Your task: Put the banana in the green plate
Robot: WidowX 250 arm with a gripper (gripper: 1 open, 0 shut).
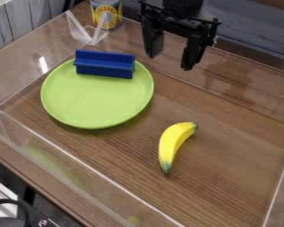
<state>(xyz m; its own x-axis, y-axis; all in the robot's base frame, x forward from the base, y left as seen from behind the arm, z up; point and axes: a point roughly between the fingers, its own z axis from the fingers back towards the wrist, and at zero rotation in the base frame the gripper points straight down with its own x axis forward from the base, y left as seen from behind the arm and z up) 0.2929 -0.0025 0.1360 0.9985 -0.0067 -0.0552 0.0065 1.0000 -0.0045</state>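
Banana (176, 145) on brown wooden table (227, 106)

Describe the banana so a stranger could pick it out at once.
Start at the big round green plate on the left of the brown table. Look right and toward the near edge: the banana lies alone on bare wood, off the plate. It is small, curved and yellow, unlike the blue block that rests on the plate's far rim.
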